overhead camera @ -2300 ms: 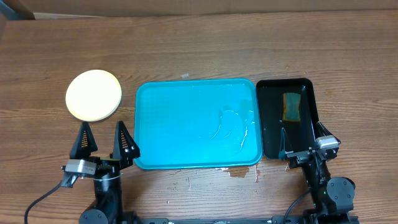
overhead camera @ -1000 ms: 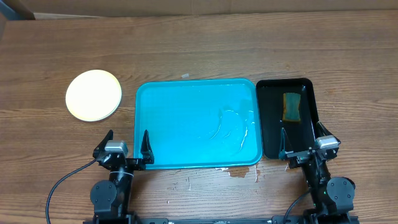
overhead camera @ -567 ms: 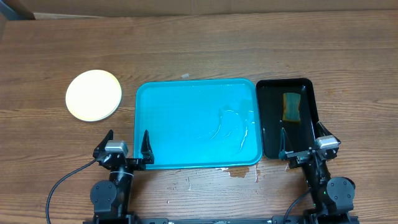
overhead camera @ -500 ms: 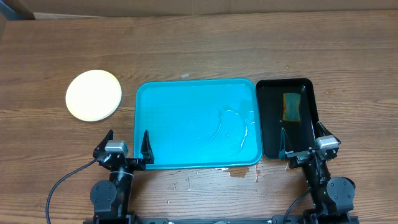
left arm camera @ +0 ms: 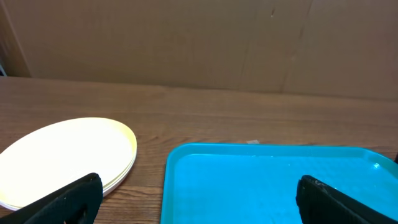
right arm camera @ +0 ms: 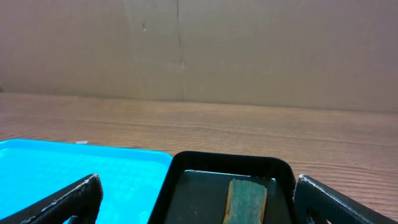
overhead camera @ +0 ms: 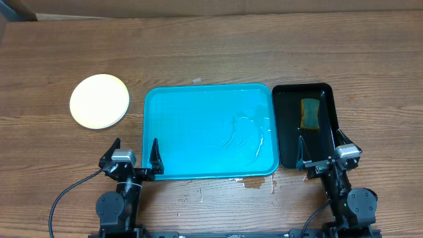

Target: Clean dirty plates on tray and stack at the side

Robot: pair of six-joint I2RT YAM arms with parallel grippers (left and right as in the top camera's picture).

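The plates point(overhead camera: 99, 101) lie stacked on the bare wood left of the tray, a pale yellow one on top; in the left wrist view the plates point(left arm camera: 68, 152) show layered rims. The turquoise tray point(overhead camera: 198, 119) holds only thin streaks of water toward its right side. My left gripper point(overhead camera: 135, 151) stands open at the tray's front left corner, nothing between its fingers. My right gripper point(overhead camera: 320, 142) stands open over the front end of the black tray, also holding nothing. The left wrist view has my left gripper point(left arm camera: 199, 202) straddling the tray point(left arm camera: 273, 180) edge.
A narrow black tray point(overhead camera: 304, 125) sits right of the turquoise one with a yellow-green sponge point(overhead camera: 309, 112) in it; the right wrist view shows the sponge point(right arm camera: 245, 198) ahead of my right gripper point(right arm camera: 199, 202). A small wet spot point(overhead camera: 254, 184) marks the wood in front of the tray.
Since the earliest frame my left gripper has drawn back and to the right, from beside the plates to the tray's front left corner. Over the last second nothing has moved.
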